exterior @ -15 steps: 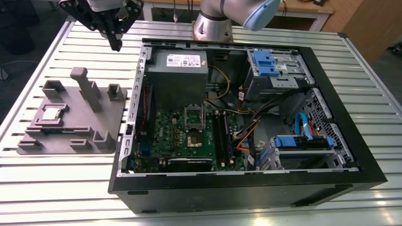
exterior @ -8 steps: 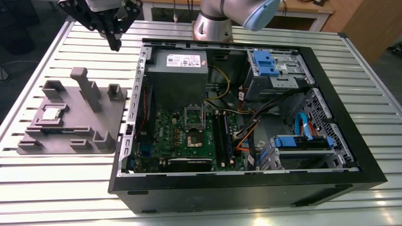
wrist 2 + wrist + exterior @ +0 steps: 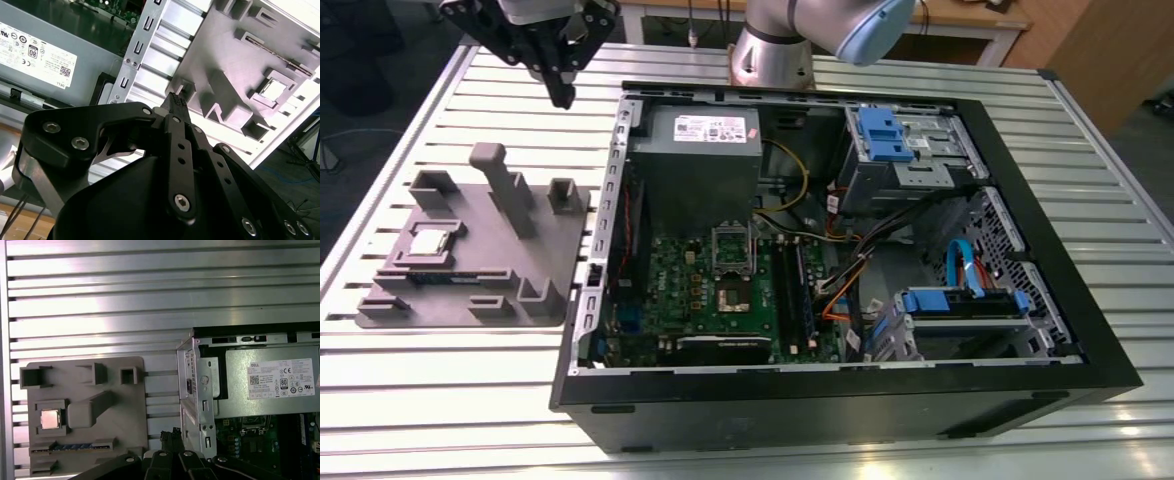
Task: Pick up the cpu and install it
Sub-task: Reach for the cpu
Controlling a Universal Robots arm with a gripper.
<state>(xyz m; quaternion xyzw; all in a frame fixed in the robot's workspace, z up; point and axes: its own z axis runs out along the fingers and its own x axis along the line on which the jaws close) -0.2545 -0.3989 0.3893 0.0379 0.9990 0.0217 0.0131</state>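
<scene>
The cpu (image 3: 430, 241), a small square chip with a shiny silver top, lies flat in a recess of the grey moulded tray (image 3: 555, 252) on the exterior view's left. Both wrist views show the cpu (image 3: 274, 90) (image 3: 50, 418) resting in the tray (image 3: 230, 55) (image 3: 125, 410). My gripper (image 3: 563, 94) hangs high above the table between the tray's far end and the computer case's corner, well apart from the chip. Its black fingertips (image 3: 174, 100) sit together with nothing between them. Inside the open case, the motherboard's cpu socket (image 3: 731, 272) faces up.
The open black computer case (image 3: 854, 400) takes up the middle and the exterior view's right of the slatted metal table (image 3: 440, 400). A grey power-supply box (image 3: 700, 140) sits at the case's far end, above the motherboard. Blue drive bays and cables fill its right side. Upright posts (image 3: 500, 185) rise from the tray.
</scene>
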